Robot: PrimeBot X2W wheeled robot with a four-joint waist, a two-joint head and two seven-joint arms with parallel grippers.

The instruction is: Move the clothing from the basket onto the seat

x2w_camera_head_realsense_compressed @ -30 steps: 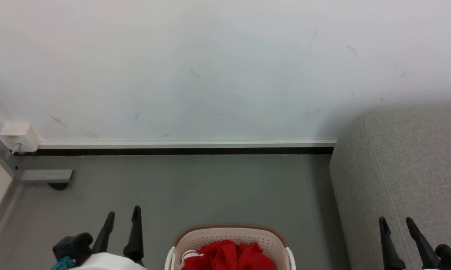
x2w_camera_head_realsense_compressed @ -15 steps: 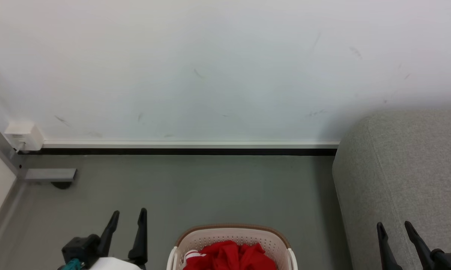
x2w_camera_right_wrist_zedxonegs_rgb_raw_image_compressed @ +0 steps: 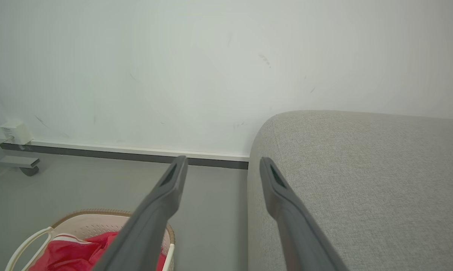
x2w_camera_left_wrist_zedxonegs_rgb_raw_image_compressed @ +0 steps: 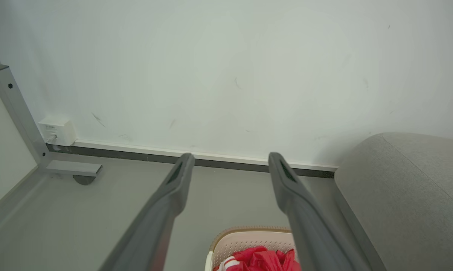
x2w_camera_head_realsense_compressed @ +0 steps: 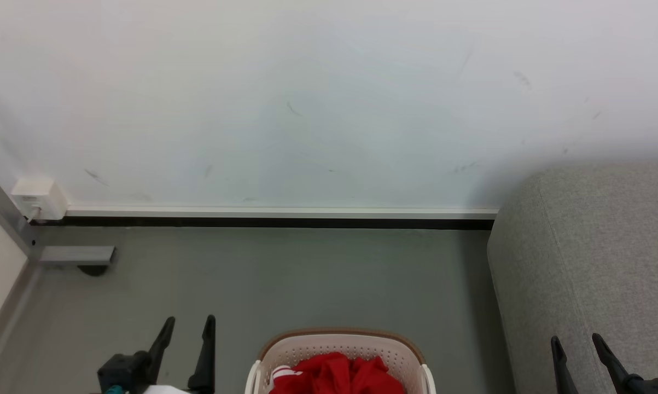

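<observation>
Both grippers have sunk toward the bottom edge of the head view over the past second, while the basket has kept its height in the frame; the whole scene has also slid slightly rightward, a shift of the camera. The left gripper [x2w_camera_head_realsense_compressed: 190, 320] hangs over the grey floor [x2w_camera_head_realsense_compressed: 307, 273] just left of the basket [x2w_camera_head_realsense_compressed: 339, 332], its two dark fingers parted with a clear gap and nothing between them. The right gripper [x2w_camera_head_realsense_compressed: 575, 340] sits at the lower right in front of the seat [x2w_camera_head_realsense_compressed: 597, 257], its fingers likewise spread and empty; whether the tips touch the upholstery cannot be told. In each wrist view the jaws stand wide apart, with wall and floor showing through the gap.

The clothing [x2w_camera_head_realsense_compressed: 334, 375], bright red and crumpled, lies heaped inside the basket, a white stripe trim [x2w_camera_head_realsense_compressed: 281, 373] showing at its left side. The basket stands on the floor between the two grippers, close beside the front corner of the seat but apart from it. The light grey seat rises at the right, its rounded end meeting the white wall [x2w_camera_head_realsense_compressed: 307, 109]. A white skirting strip [x2w_camera_head_realsense_compressed: 279, 211] with a dark band below it runs along the base of the wall. At the far left a small white socket box [x2w_camera_head_realsense_compressed: 35, 196] sits by a grey metal frame [x2w_camera_head_realsense_compressed: 77, 254].
</observation>
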